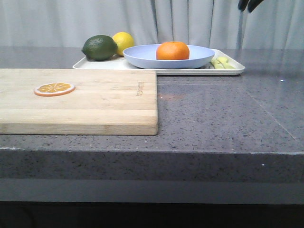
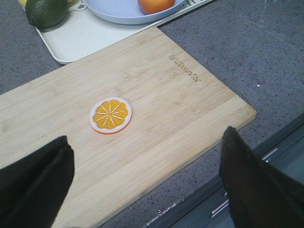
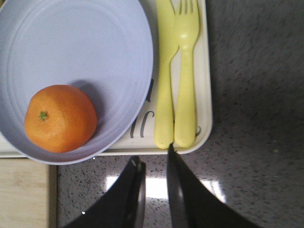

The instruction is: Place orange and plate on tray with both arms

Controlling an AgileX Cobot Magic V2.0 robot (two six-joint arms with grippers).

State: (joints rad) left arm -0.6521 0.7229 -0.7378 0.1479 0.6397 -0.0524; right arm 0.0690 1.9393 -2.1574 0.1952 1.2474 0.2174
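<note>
The orange point(image 1: 173, 50) sits inside the pale lavender-blue plate point(image 1: 142, 57), and the plate rests on the cream tray point(image 1: 95, 65) at the back of the counter. In the right wrist view the orange point(image 3: 60, 118) lies at the plate's point(image 3: 85, 47) near side, on the tray point(image 3: 204, 95). My right gripper point(image 3: 154, 155) hangs above the counter just off the tray's edge, its fingers a narrow gap apart and holding nothing. It shows only as a dark tip point(image 1: 249, 4) in the front view. My left gripper point(image 2: 145, 135) is wide open and empty over the cutting board's near edge.
A wooden cutting board point(image 1: 95, 102) with an orange slice point(image 1: 54, 89) lies at the front left. On the tray are a green fruit point(image 1: 99, 47), a lemon point(image 1: 124, 41) and a yellow fork point(image 3: 186, 71) and knife point(image 3: 165, 85). The counter's front edge point(image 1: 152, 151) is near.
</note>
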